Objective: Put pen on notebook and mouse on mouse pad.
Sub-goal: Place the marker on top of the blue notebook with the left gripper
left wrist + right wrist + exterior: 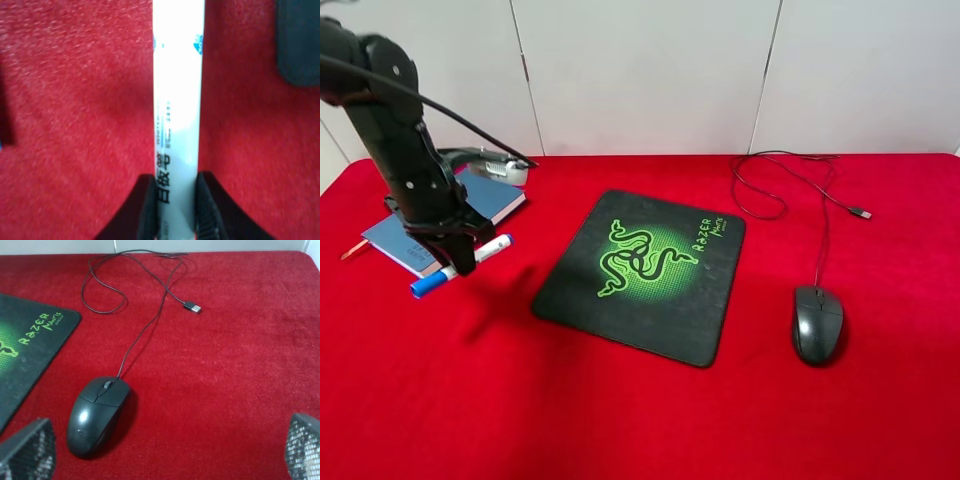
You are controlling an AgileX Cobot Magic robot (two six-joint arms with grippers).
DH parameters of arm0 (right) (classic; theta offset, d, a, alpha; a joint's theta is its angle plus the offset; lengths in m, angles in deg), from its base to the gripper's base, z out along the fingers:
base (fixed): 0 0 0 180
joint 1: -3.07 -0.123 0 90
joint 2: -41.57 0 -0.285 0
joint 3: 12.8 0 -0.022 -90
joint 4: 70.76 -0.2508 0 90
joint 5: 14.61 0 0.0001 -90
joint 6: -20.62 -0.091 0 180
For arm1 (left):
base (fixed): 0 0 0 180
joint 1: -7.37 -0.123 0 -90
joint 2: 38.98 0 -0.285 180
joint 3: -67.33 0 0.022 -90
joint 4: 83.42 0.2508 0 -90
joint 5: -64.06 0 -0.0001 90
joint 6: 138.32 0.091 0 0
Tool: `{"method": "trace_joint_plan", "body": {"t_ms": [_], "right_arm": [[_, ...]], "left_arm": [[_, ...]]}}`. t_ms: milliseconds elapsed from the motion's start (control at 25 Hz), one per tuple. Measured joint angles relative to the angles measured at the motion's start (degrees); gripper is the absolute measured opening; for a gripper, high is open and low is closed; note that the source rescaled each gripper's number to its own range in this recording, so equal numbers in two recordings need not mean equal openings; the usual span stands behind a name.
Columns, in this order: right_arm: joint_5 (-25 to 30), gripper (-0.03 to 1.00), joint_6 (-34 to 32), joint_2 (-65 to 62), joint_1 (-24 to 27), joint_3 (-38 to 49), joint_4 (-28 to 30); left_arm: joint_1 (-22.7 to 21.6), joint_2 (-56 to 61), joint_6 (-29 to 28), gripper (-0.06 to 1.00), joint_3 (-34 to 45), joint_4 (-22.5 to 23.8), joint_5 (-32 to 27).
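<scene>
Exterior high view, read near to far. At 4 o'clock the mouse (pixel 817 323) lies on the red cloth (pixel 620 420), apart from the mouse pad (pixel 645 275) at centre. The right wrist view shows the right gripper (pixel 165 455) spread wide and empty above the mouse. At 9 o'clock the left gripper (pixel 463 262) is clenched on the pen (pixel 492 246), and the left wrist view shows both fingers (pixel 147 210) pressed to the white barrel. The pen hangs slantwise just beside the near edge of the notebook (pixel 485 195), blue end towards 7 o'clock. It is clear of the cloth. The mouse cable (pixel 790 190) loops at 1 o'clock and ends in a plug (pixel 860 212).

Step in hand, as judged: placing the pen.
- Carry it towards 11 o'clock until its whole length is over the blue cover.
- Turn it parallel to the cover's long side.
- Lower it until it rests flat, and only then part the fingers. A round barrel dropped from height may roll off.

Writing: green "RAZER" on the pad at its 2 o'clock corner, with a smaller word beside it that is not surely legible. Black printed characters run along the pen barrel and the larger ones read "白板笔". The notebook's cover print is too small to make out.
</scene>
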Motion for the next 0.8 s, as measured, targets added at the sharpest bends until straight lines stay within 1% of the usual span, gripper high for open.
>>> {"method": "trace_joint_plan", "body": {"t_ms": [120,520,640,800], "right_arm": [[0.0,1.0,0.0,0.0,0.0,0.0,0.0],[0.0,1.0,0.0,0.0,0.0,0.0,0.0],[0.0,1.0,0.0,0.0,0.0,0.0,0.0],[0.0,1.0,0.0,0.0,0.0,0.0,0.0]], "left_arm": [[0.0,3.0,0.0,0.0,-0.4,1.3,-1.2],[0.0,13.6,0.0,0.0,-0.4,8.9,-6.2],[0.0,14.9,0.2,0.0,-0.4,9.9,-7.3],[-1.1,15.1,1.7,0.0,-0.4,9.5,-7.4]]}}
